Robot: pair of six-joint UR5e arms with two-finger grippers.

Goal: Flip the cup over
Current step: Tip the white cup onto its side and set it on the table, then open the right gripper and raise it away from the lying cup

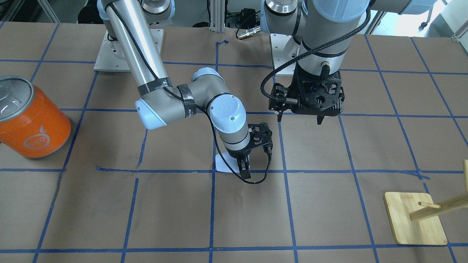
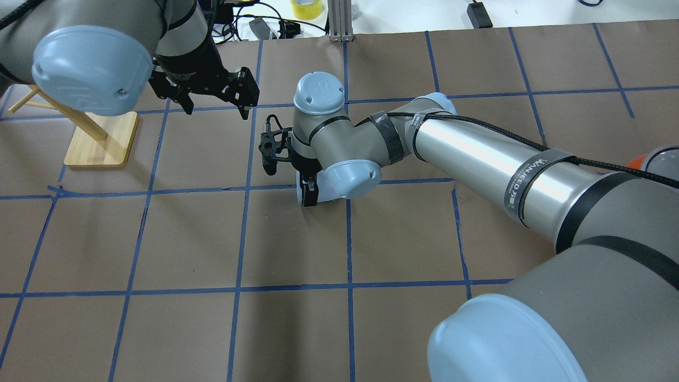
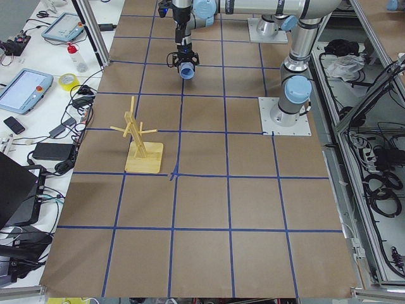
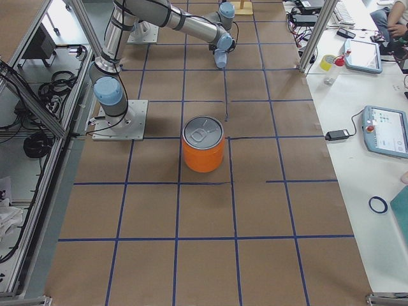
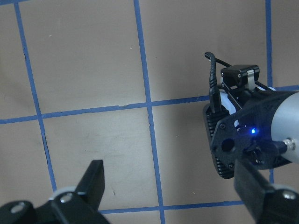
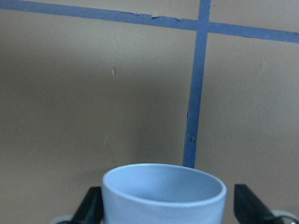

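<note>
Seeing the cup properly only on the right wrist cam: mouth pointing away, right gripper with fingers opening on both its sides, low over the table. Overhead hides most of it under the right arm. Left gripper hangs spread wide, empty. I count one cup, one orange can, one wooden rack.

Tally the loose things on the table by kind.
cup: 1
can: 1
rack: 1
Total: 3
</note>
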